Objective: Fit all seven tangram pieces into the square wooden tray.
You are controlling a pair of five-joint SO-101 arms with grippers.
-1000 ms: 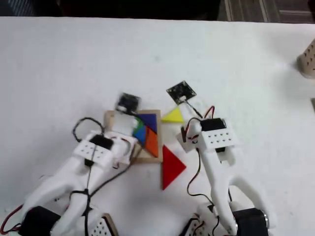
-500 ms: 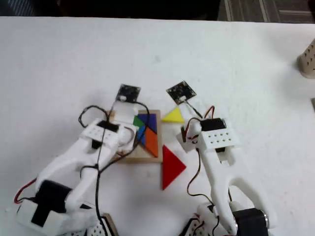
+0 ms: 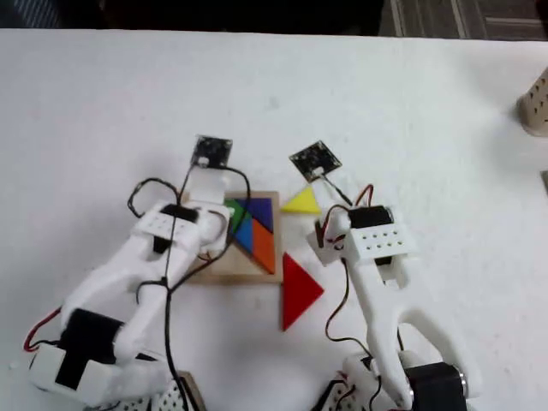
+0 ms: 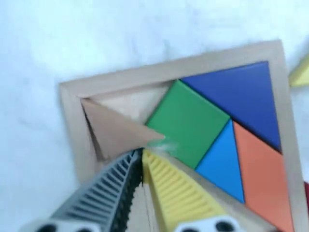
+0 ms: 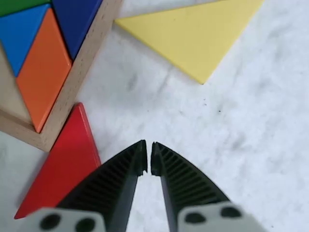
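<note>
Left claw [image 4: 141, 152] low over wooden tray [image 4: 71, 124]

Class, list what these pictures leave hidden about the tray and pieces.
- High view: the left arm covers part of the tray.
- Left wrist view: the left end effector hides part of the tray.
- Right wrist view: the right end effector overlaps the red triangle; the edge crops the yellow triangle.

The white table [image 3: 411, 103] carries 1 tan block [image 3: 536, 104] with rows of small dark holes at its right edge, and dark floor [image 3: 214, 13] lies beyond the far edge.
</note>
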